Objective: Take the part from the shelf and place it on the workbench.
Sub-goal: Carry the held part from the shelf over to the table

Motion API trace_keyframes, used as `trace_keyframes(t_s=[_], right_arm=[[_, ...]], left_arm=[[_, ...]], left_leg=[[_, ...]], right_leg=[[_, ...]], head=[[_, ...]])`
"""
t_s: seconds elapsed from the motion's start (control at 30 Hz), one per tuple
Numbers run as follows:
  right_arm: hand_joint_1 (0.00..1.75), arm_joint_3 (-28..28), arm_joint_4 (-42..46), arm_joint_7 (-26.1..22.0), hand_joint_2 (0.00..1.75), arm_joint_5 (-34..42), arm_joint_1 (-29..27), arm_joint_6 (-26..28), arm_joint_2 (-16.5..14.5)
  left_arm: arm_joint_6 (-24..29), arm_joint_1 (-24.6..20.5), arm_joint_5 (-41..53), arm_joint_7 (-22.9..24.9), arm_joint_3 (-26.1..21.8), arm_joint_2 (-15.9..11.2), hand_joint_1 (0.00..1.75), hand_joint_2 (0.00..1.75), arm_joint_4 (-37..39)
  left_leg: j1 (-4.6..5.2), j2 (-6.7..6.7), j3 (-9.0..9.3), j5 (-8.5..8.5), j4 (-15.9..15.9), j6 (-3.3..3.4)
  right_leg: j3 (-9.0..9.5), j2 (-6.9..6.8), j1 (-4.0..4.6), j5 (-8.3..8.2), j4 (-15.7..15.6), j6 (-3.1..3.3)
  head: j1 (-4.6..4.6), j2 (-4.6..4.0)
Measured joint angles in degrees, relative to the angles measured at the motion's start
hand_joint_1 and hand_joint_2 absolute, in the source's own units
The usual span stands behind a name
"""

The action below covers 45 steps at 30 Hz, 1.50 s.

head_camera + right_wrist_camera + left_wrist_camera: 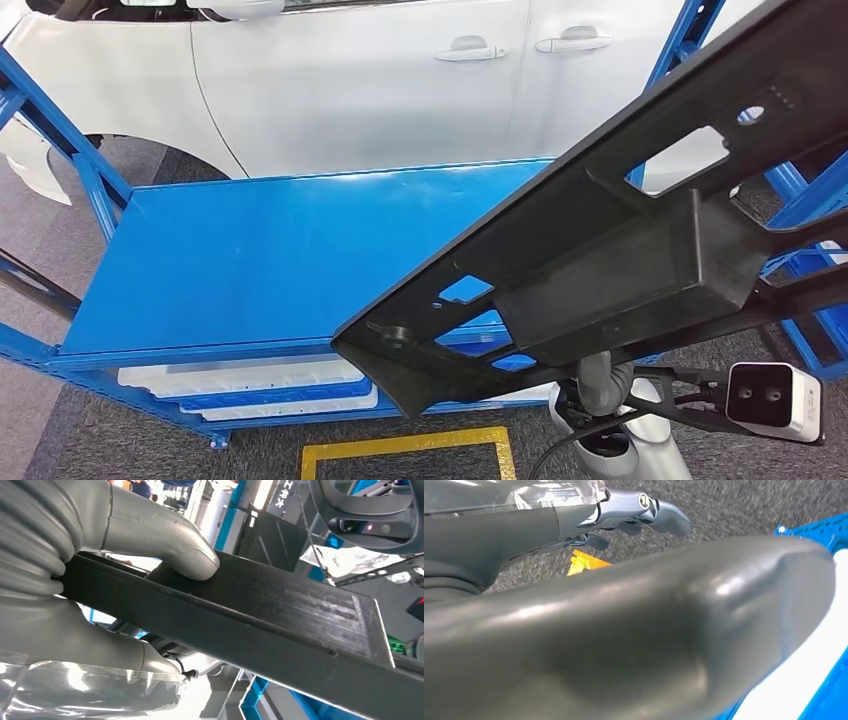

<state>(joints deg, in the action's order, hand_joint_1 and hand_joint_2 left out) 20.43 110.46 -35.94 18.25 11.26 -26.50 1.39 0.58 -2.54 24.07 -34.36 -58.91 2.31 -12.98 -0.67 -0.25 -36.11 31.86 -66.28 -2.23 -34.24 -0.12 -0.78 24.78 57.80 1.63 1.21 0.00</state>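
Part, a long black moulded plastic panel with cut-out openings (610,250), is off the shelf and carried in the air, slanting across the head view from lower centre to upper right, its low end hanging over the front edge of the bright blue flat metal shelf (250,260). Step in hand, as I judge it: pick-up done, transport under way.

Right hand (100,580) grasps the panel: the wrist view shows the thick grey thumb (180,550) pressing one face of a black edge and the ribbed grey cover wrapped around it from the other side. Left hand (639,510) is harder to read. Its wrist view shows dark fingers lying over a smooth rounded dark grey surface (634,630), the hand's own covered thumb, but contact is not clear, so I cannot tell whether it grips.

Next move calls for backing away from the shelf with the panel still held. Risk: the long overhang could clip the blue frame upright (690,30) at right.

Head view gives the overall layout: the shelf with white trays (240,375) on the level below it, a white car body (380,80) behind, yellow floor marking (400,445). It hides the actual grasp behind the panel. Right wrist view supplies that grip detail. Left wrist view adds grey carpet floor and a strip of yellow marking under the hand.
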Motion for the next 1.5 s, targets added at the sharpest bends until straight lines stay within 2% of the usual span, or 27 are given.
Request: trace_keyframes(t_s=[0.07,0.1,0.13,0.23,0.27,0.4,0.47,0.53,0.57,0.6,0.63,0.67,0.73,0.77,0.8,0.87,0.93,1.0,1.07,1.1,1.13,1.17,1.23,1.3,1.4,1.43,1.5], right_arm=[[1.75,0.3,0.0,-0.4,1.75,-0.3,-0.6,0.1,0.2],[1.75,0.4,0.0,-0.5,1.75,-0.4,-0.8,0.1,0.2],[1.75,0.6,0.0,-0.5,1.75,-0.4,-1.0,0.1,0.3],[1.75,1.0,0.0,-0.5,1.75,-0.2,-1.0,0.1,0.3],[1.75,1.0,0.0,-0.5,1.75,-0.1,-0.9,0.1,0.3],[1.75,1.2,0.1,-0.2,1.75,0.0,-0.9,0.1,0.4],[1.75,1.2,0.2,-0.1,1.75,-0.1,-0.9,0.2,0.5],[1.75,1.2,0.3,-0.1,1.75,-0.5,-0.9,0.3,0.5],[1.75,1.3,0.3,-0.1,1.75,-0.7,-0.9,0.4,0.6],[1.75,1.3,0.3,-0.1,1.75,-0.8,-1.0,0.6,0.6],[1.75,1.3,0.4,-0.1,1.75,-1.0,-1.0,0.8,0.6],[1.75,1.3,0.4,-0.1,1.75,-1.2,-1.0,1.0,0.6],[1.75,1.3,0.8,-0.2,1.75,-1.6,-0.9,1.3,0.6],[1.75,1.3,1.0,-0.2,1.75,-1.7,-0.9,1.5,0.7],[1.75,1.3,1.2,-0.3,1.75,-1.8,-0.8,1.6,0.7],[1.75,1.3,1.4,-0.6,1.75,-2.1,-0.8,2.1,0.8],[1.75,1.3,1.5,-0.9,1.75,-2.4,-0.8,2.7,0.9],[1.75,1.3,1.6,-1.0,1.75,-2.7,-0.8,3.2,0.9],[1.75,1.4,1.6,-1.1,1.75,-3.1,-0.9,3.8,1.0],[1.75,1.5,1.6,-1.2,1.75,-3.3,-0.9,4.0,1.0],[1.75,1.6,1.6,-1.4,1.75,-3.5,-0.9,4.3,1.0],[1.75,1.8,1.6,-1.7,1.75,-3.8,-0.9,4.5,1.0],[1.75,2.2,1.6,-2.5,1.75,-4.4,-0.9,5.0,1.0],[1.75,2.8,1.5,-3.3,1.75,-4.8,-0.8,5.7,1.0],[1.75,3.3,1.1,-3.9,1.75,-4.7,-0.7,6.2,1.1],[1.75,3.4,1.0,-3.9,1.75,-4.6,-0.7,6.3,1.1],[1.75,3.6,0.6,-3.9,1.75,-4.5,-0.7,6.3,1.3]], left_arm=[[0.1,0.0,0.0,0.1,-0.1,0.0,0.00,0.00,0.0],[0.3,0.1,0.0,0.2,-0.2,0.0,0.00,0.00,0.0],[0.5,0.1,0.0,0.3,-0.2,0.0,0.00,0.00,0.0],[1.5,-0.1,0.2,0.6,-0.4,-0.1,0.00,0.00,0.0],[1.8,-0.2,0.3,0.7,-0.5,-0.2,0.00,0.00,0.0],[2.6,0.0,0.9,1.6,-0.6,-0.2,0.00,0.00,0.0],[2.9,0.0,1.2,2.2,-0.6,-0.2,0.00,0.00,0.0],[3.4,0.0,1.6,3.0,-0.7,-0.2,0.00,0.00,0.0],[3.7,0.0,1.8,3.4,-0.8,-0.2,0.00,0.00,0.0],[4.0,0.0,2.0,3.9,-0.8,-0.2,0.00,0.00,0.0],[4.4,0.1,2.1,4.3,-0.9,-0.2,0.00,0.00,0.0],[4.9,0.1,2.3,4.7,-1.0,-0.2,0.00,0.00,0.0],[5.5,0.1,2.4,5.2,-1.2,-0.2,0.00,0.00,0.0],[5.7,0.1,2.5,5.3,-1.2,-0.3,0.00,0.00,0.0],[5.7,0.1,2.6,5.3,-1.3,-0.3,0.00,0.00,-0.1],[5.7,0.2,3.0,5.4,-1.3,-0.4,0.00,0.00,-0.1],[5.3,0.3,3.5,5.3,-1.3,-0.6,0.00,0.00,-0.1],[4.6,0.3,3.8,5.2,-1.3,-0.7,0.00,0.00,-0.1],[3.9,0.3,3.9,5.0,-1.3,-0.9,0.00,0.00,-0.1],[3.5,0.3,3.9,4.8,-1.3,-0.9,0.00,0.00,-0.1],[3.2,0.3,3.9,4.5,-1.3,-0.9,0.00,0.00,-0.1],[3.0,0.3,3.9,4.2,-1.3,-1.0,0.00,0.00,-0.1],[2.6,0.2,4.1,3.7,-1.3,-1.1,0.00,0.00,-0.1],[2.5,0.1,4.5,3.3,-1.3,-1.3,0.00,0.00,-0.1],[2.8,0.3,5.1,3.5,-1.3,-1.4,0.00,0.00,-0.2],[2.9,0.3,5.2,3.7,-1.3,-1.4,0.00,0.00,-0.2],[3.2,0.3,5.4,4.1,-1.3,-1.5,0.00,0.00,-0.2]], left_leg=[[-0.01,0.00,-2.06,3.14,-6.5,-0.16],[0.00,0.00,-1.80,3.19,-7.1,-0.07],[0.02,0.00,-0.33,2.20,-5.2,0.16],[0.54,0.08,7.02,-1.65,6.9,1.50],[0.82,0.13,8.24,-2.18,9.1,1.85],[0.99,0.28,7.97,-3.89,10.4,2.81],[0.64,0.49,7.14,-5.32,11.1,3.41],[0.67,0.64,5.73,-6.36,11.1,3.68],[0.67,0.69,4.94,-6.86,11.0,3.65],[0.65,0.72,4.16,-7.29,10.8,3.56],[0.60,0.74,3.42,-7.66,10.5,3.42],[0.54,0.74,2.71,-7.95,10.2,3.25],[0.49,0.71,1.47,-8.34,9.2,2.80],[0.51,0.68,1.08,-8.55,8.9,2.48],[0.55,0.66,0.81,-8.80,8.7,2.13],[0.52,0.61,0.55,-9.41,8.7,1.34],[0.30,0.56,-0.13,-8.06,7.5,0.66],[0.06,0.52,-1.96,-3.49,2.2,0.07],[-0.04,0.53,-3.99,0.83,-5.2,-0.38],[-0.05,0.53,-4.09,1.51,-7.3,-0.49],[-0.06,0.53,-3.14,1.06,-7.2,-0.50],[-0.06,0.53,-1.00,-0.23,-4.8,-0.41],[0.02,0.48,5.09,-2.47,4.0,0.07],[0.35,0.35,8.52,-3.10,9.7,0.78],[0.46,0.34,8.07,-3.99,10.8,1.90],[0.33,0.43,7.68,-4.52,11.0,2.39],[0.19,0.61,6.66,-5.70,11.2,3.18]], right_leg=[[-0.70,-0.09,0.22,-0.50,0.1,0.14],[-1.06,-0.10,0.35,-0.77,0.1,0.16],[-1.38,-0.09,0.47,-1.05,0.2,0.16],[-1.89,-0.06,0.73,-1.86,0.2,-0.17],[-1.95,-0.10,0.71,-2.13,0.2,-0.44],[-2.28,-0.17,0.48,-2.67,0.1,-1.85],[-3.55,-0.03,0.41,0.61,3.1,-2.40],[-5.85,0.05,0.18,6.08,10.4,-2.83],[-6.66,0.04,0.05,7.87,14.0,-3.05],[-6.56,0.03,-0.08,8.27,15.8,-3.25],[-5.37,0.02,-0.22,7.57,15.4,-3.40],[-3.05,0.01,-0.37,6.25,12.7,-3.49],[2.56,0.03,-0.44,4.63,4.7,-3.31],[4.28,0.07,-0.34,4.39,1.9,-3.02],[5.05,0.11,-0.16,4.51,0.4,-2.66],[4.69,0.12,0.01,4.06,0.0,-1.80],[4.11,-0.03,-0.14,3.21,-0.4,-0.86],[3.15,-0.17,-0.21,2.20,-0.5,-0.22],[1.93,-0.20,-0.10,1.26,-0.5,-0.08],[1.29,-0.21,-0.06,0.77,-0.5,-0.11],[0.69,-0.21,-0.03,0.32,-0.4,-0.17],[0.16,-0.20,-0.01,-0.12,-0.4,-0.28],[-0.61,-0.17,0.07,-0.90,-0.4,-0.64],[-0.93,-0.19,0.10,-1.68,-0.5,-1.28],[-1.22,-0.16,0.06,-2.53,-0.8,-2.37],[-1.65,-0.11,0.06,-1.61,-0.1,-2.63],[-3.47,-0.03,0.01,2.85,4.7,-2.96]], head=[[0.01,0.00],[0.01,0.00],[0.02,0.00],[-0.02,0.00],[0.00,0.00],[0.05,0.00],[-0.10,0.00],[-0.25,0.00],[-0.26,0.00],[-0.25,0.00],[-0.26,0.00],[-0.26,0.00],[-0.24,0.00],[-0.24,0.00],[-0.28,0.00],[-0.40,0.00],[-0.42,0.00],[-0.38,0.00],[-0.37,0.00],[-0.38,0.00],[-0.37,0.00],[-0.37,0.00],[-0.36,0.00],[-0.35,0.00],[-0.13,-0.01],[-0.15,-0.01],[-0.25,-0.02]])
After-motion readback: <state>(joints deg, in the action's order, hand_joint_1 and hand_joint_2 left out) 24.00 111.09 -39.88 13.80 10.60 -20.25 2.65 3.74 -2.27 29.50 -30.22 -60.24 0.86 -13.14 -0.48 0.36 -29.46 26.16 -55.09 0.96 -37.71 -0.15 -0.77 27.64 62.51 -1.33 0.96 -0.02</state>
